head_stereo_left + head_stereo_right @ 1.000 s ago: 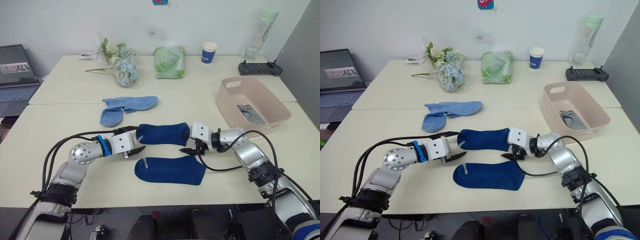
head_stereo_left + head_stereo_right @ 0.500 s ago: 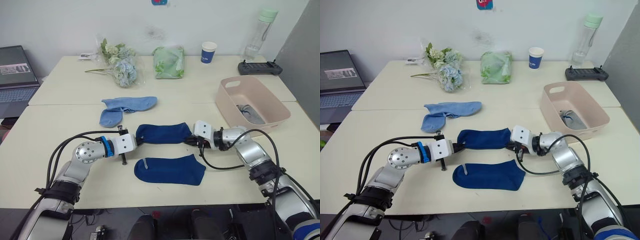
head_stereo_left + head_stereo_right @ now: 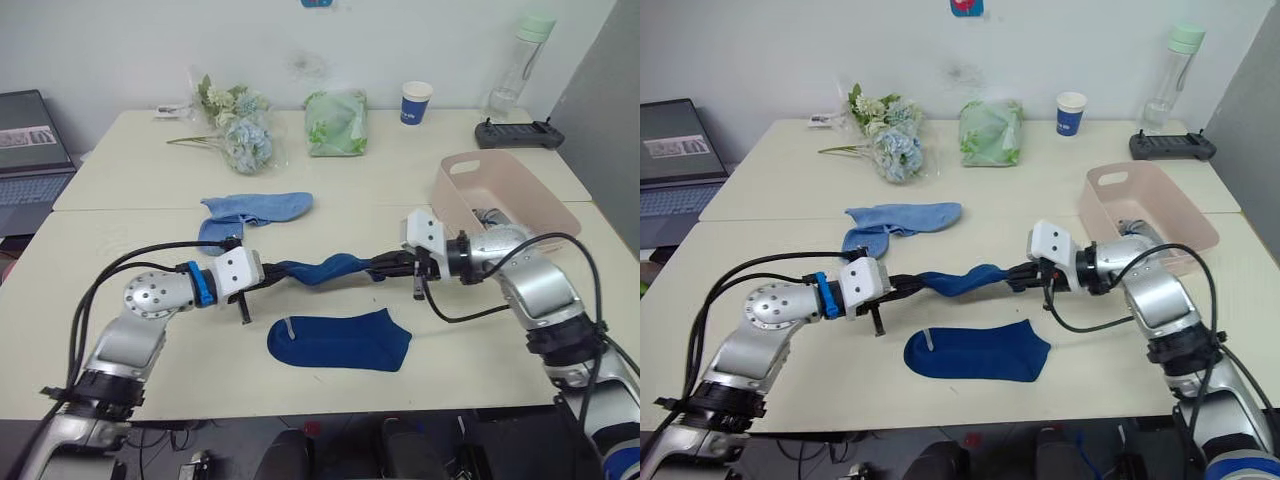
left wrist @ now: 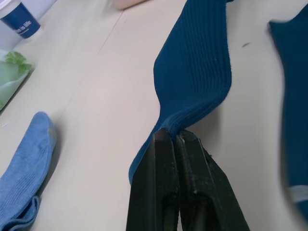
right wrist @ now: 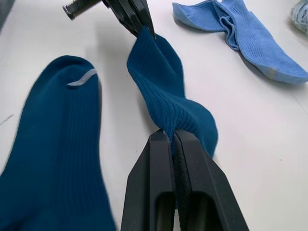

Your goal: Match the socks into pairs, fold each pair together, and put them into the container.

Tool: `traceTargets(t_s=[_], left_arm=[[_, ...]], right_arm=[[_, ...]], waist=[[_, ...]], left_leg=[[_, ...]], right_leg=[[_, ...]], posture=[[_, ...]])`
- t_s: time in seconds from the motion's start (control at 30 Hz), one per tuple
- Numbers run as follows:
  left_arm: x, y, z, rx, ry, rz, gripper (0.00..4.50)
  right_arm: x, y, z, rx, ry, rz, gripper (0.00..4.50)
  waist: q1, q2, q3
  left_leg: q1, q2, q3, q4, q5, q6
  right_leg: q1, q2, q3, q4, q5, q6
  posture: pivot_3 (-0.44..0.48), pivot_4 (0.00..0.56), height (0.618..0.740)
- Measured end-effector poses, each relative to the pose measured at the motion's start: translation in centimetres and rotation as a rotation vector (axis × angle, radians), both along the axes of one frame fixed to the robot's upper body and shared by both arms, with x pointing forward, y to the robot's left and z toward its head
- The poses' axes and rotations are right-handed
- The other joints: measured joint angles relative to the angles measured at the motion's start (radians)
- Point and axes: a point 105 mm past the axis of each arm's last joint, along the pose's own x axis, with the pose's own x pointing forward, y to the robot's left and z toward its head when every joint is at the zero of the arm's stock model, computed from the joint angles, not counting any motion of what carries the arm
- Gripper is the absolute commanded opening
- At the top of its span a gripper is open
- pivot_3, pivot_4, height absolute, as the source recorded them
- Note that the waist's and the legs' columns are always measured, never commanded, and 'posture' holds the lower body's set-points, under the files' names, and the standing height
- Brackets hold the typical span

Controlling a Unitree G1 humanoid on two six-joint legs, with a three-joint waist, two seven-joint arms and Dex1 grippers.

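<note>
Navy sock (image 3: pixel 958 281) now lifted between both end effectors

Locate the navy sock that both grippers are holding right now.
In the left eye view, the held navy sock hangs stretched between the left gripper and right gripper, above the table, just behind the flat navy sock.

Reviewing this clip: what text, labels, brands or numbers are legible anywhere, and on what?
Blue paper cup: white lettering, seemingly "… is life"; the first word is cut off and blurred.
Laptop screen: image with content too small to read.
Blue and red sticker on the wall: cropped, unreadable.
Nothing else carries readable text.
</note>
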Motion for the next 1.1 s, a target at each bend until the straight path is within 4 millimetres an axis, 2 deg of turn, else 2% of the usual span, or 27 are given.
traceTargets(t_s=[0.07,0.17,0.2,0.37,0.47,0.53,0.67,0.73,0.87,1.1], left_arm=[[-3.0,-0.6,0.6,-0.064,0.172,-0.057,0.01],[-5.9,-1.0,1.5,-0.107,0.344,-0.11,0.01],[-7.0,-1.2,1.5,-0.123,0.411,-0.126,0.01],[-10.4,-0.7,-1.0,-0.122,0.663,-0.116,0.01],[-11.2,-1.2,-2.0,-0.129,0.707,-0.121,0.01],[-11.0,-1.7,-2.6,-0.131,0.697,-0.106,0.01],[-9.7,-1.8,-3.7,-0.124,0.661,-0.046,0.01],[-9.3,-1.4,-3.8,-0.109,0.647,-0.027,0.01],[-7.7,0.0,-4.0,-0.076,0.625,0.022,0.01],[-4.9,0.3,-3.9,-0.038,0.568,0.074,0.01]], right_arm=[[-2.0,-0.8,0.7,-0.049,0.062,0.059,0.0],[-4.1,-1.5,2.0,-0.063,0.135,0.099,0.0],[-5.4,-1.4,2.2,-0.064,0.184,0.132,0.0],[-10.6,-2.5,0.3,-0.115,0.443,0.207,0.0],[-12.3,-2.9,-1.5,-0.132,0.539,0.207,0.0],[-12.4,-3.0,-2.3,-0.136,0.551,0.186,0.0],[-11.1,-2.6,-3.0,-0.113,0.514,0.144,0.0],[-10.2,-2.5,-3.1,-0.11,0.493,0.122,0.0],[-7.2,-1.5,-3.3,-0.081,0.417,0.087,0.0],[-4.9,-0.8,-4.6,-0.102,0.381,0.061,0.0]], waist=[[-0.002,-0.001,0.003],[-0.001,-0.001,0.004],[-0.001,-0.001,0.004],[0.002,-0.001,0.004],[0.004,-0.001,0.004],[0.004,-0.002,0.004],[0.003,-0.002,0.004],[0.002,-0.002,0.004],[0.0,-0.003,0.004],[0.004,-0.003,0.005]], left_leg=[[-0.001,0.001,-0.001,0.0,0.0,0.0],[-0.001,0.001,-0.002,0.0,0.0,0.001],[0.0,0.001,-0.002,0.0,0.0,0.001],[0.001,0.001,-0.002,0.0,-0.001,0.001],[0.001,0.0,-0.001,0.0,-0.001,0.001],[0.002,0.0,0.0,0.0,-0.001,0.001],[0.002,0.001,0.0,0.0,0.0,0.001],[0.002,0.001,0.0,-0.001,0.0,0.001],[0.002,0.001,0.001,-0.001,0.0,0.001],[0.001,0.0,0.001,0.0,0.0,0.001]], right_leg=[[0.0,0.0,0.001,-0.001,0.0,0.0],[0.001,0.0,0.0,-0.001,0.0,0.001],[0.001,0.0,0.0,-0.001,-0.001,0.001],[0.002,0.0,0.0,-0.001,-0.001,0.001],[0.003,0.0,0.0,-0.001,-0.001,0.001],[0.003,0.0,-0.001,-0.001,-0.001,0.001],[0.003,0.001,-0.001,-0.001,-0.001,0.001],[0.002,0.001,-0.001,-0.001,-0.001,0.001],[0.002,0.001,-0.002,-0.001,-0.001,0.0],[0.002,0.0,-0.001,-0.002,-0.001,0.0]], posture=[[0.0,0.15,0.74],[0.0,0.15,0.74],[0.0,0.15,0.74],[0.0,0.15,0.74],[0.0,0.15,0.74],[0.0,0.15,0.74],[0.0,0.15,0.74],[0.0,0.15,0.74],[0.0,0.15,0.74],[0.0,0.15,0.74]])
